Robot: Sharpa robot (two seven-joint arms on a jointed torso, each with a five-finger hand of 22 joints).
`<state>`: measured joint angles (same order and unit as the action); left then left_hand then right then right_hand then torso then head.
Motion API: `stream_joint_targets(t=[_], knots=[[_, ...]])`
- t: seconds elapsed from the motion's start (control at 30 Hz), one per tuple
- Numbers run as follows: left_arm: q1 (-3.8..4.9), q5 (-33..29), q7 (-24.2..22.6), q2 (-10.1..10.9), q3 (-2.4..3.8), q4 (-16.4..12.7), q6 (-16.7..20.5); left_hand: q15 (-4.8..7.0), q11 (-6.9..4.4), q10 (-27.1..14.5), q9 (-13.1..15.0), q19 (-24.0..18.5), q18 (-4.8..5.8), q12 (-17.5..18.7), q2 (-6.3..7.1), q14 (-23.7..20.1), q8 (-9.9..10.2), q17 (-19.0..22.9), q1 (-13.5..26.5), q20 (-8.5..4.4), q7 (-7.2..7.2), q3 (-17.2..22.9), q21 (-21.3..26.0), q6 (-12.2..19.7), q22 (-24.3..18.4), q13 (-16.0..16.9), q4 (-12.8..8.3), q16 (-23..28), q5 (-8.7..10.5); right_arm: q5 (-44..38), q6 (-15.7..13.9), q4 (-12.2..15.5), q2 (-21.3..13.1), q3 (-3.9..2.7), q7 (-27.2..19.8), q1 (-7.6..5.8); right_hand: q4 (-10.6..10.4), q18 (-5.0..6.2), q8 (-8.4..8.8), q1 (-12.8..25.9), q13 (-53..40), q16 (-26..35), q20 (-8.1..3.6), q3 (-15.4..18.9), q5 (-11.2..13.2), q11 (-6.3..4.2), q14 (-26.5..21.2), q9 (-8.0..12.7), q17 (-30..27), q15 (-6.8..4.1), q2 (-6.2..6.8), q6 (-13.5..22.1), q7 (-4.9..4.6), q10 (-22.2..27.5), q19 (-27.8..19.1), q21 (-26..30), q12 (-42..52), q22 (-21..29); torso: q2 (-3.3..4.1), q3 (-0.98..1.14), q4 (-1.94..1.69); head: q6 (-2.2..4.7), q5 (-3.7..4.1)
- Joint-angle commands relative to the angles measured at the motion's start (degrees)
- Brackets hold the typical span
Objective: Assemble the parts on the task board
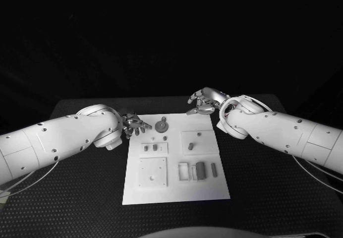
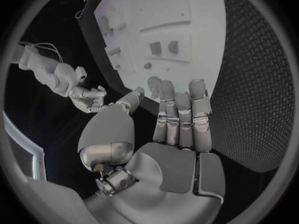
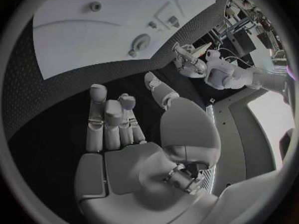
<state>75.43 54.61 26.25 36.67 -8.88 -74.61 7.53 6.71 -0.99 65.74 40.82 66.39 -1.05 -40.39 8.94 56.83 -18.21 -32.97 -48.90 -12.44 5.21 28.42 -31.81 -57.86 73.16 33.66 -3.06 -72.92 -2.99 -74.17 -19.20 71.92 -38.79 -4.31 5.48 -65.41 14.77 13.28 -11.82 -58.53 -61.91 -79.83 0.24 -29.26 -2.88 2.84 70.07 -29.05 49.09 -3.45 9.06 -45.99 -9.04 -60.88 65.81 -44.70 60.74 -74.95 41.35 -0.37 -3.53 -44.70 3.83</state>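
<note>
The white task board (image 1: 179, 191) lies in the middle of the black table. Grey parts sit on it: a round piece with a stem (image 1: 162, 125) near the far edge, small pegs (image 1: 150, 147) and a single peg (image 1: 192, 146) in square plates, and upright blocks (image 1: 200, 170) near the right side. My left hand (image 1: 134, 124) hovers at the board's far left corner, fingers extended, holding nothing (image 2: 181, 119). My right hand (image 1: 205, 101) hangs off the board's far right corner, also holding nothing (image 3: 124, 129).
A square plate with small holes (image 1: 153, 172) takes up the board's near left part. The black table mat (image 1: 286, 198) stretches on both sides of the board. Each wrist view shows the other hand across the board's far edge (image 2: 87, 97) (image 3: 190, 64).
</note>
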Motion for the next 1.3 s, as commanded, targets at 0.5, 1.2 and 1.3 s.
stream_joint_targets(t=[0.5, 1.2, 1.3], knots=[[-1.40, 13.2, -30.9, -4.2, -1.04, 3.5, 8.2, -7.06, 7.13, -6.4, -5.9, -3.2, -2.97, 24.7, -1.29, -2.3, 4.1, 5.7, -15.9, 7.20, 2.29, 3.3, 13.0, 7.2, -10.1, -15.4, -13.3, 14.8, -3.56, 0.2, -0.3, -0.3, 0.3, -0.02, -0.4, 0.03, -0.3, 1.72, -0.24, 0.5, 0.1, 0.3, -0.41, -0.1, 0.1, 0.04, -0.4, 0.1, -0.1, 0.01, -0.09, 0.2, -0.43, 0.3, -0.1, 0.3, 0.3, -1.0, 0.09, -0.01, 0.07, 0.45, -0.13], [-3.71, 36.3, -31.2, -9.1, -4.03, 6.3, 10.2, -4.99, 5.64, 1.3, -8.7, 5.1, -5.92, 30.4, -0.47, 4.2, 2.9, -2.6, -20.0, 5.09, 2.43, 1.6, 4.0, 1.6, -1.2, -16.8, -13.3, 4.2, -4.42, 0.3, -0.4, -0.2, 0.5, -0.02, -0.3, 0.03, -0.3, 1.72, -0.17, 0.5, 0.2, 0.2, -0.44, -0.1, 0.1, 0.07, -0.3, 0.1, -0.1, 0.03, -0.12, 0.3, -0.45, 0.3, 0.0, 0.2, 0.3, -1.0, 0.14, 0.02, 0.11, 0.87, -0.15], [-3.95, 37.0, -30.6, -9.3, -4.04, 6.8, 9.8, -5.02, 5.70, 1.2, -9.0, 5.2, -5.99, 30.9, -0.44, 4.2, 3.2, -2.9, -20.1, 5.04, 2.59, 1.7, 3.5, 1.8, -0.6, -16.7, -13.3, 3.7, -4.45, 0.3, -0.4, -0.1, 0.5, -0.02, -0.3, 0.03, -0.3, 1.72, -0.17, 0.5, 0.2, 0.2, -0.44, -0.1, 0.1, 0.07, -0.3, 0.1, -0.1, 0.03, -0.13, 0.3, -0.46, 0.3, 0.0, 0.2, 0.3, -1.0, 0.14, 0.02, 0.10, 0.89, -0.05]])
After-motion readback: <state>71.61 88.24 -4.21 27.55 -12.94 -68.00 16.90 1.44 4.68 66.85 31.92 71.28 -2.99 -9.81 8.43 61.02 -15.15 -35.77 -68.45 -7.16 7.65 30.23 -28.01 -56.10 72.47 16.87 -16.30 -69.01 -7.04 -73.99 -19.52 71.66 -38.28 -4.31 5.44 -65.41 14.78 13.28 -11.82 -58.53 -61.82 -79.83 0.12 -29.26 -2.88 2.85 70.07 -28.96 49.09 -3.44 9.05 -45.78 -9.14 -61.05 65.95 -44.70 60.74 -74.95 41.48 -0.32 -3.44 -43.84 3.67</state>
